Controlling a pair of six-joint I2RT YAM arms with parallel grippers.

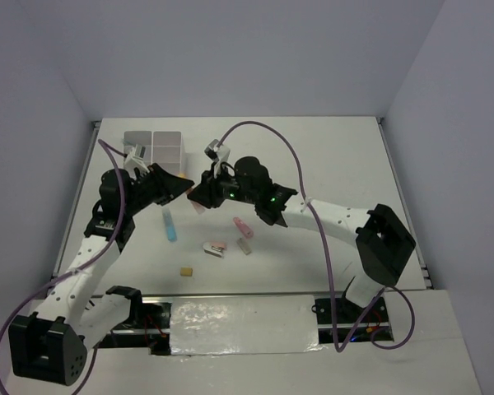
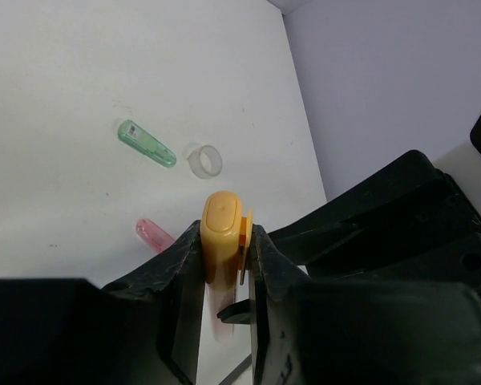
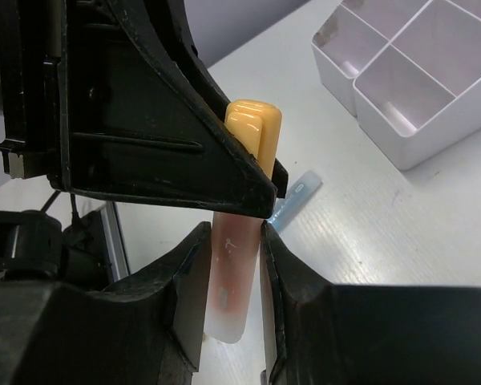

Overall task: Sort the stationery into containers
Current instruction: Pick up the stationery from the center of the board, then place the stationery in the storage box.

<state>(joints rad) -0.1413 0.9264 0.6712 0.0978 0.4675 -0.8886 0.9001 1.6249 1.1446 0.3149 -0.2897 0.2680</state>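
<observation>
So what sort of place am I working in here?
Probably a lab robot test cell: bare white tabletop boxed in by plain pale walls, left arm and right arm bolted at its near edge, only a white divided box and scattered stationery as props.

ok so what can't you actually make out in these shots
- Top view: the orange highlighter is hidden where the left gripper and right gripper meet.
- White box: near compartments covered by the left arm from above, cut off by the frame edge in the right wrist view, so contents unclear.
- Small items mid-table: too small to identify from above.
- Blue highlighter: partly behind the left gripper in the right wrist view.
</observation>
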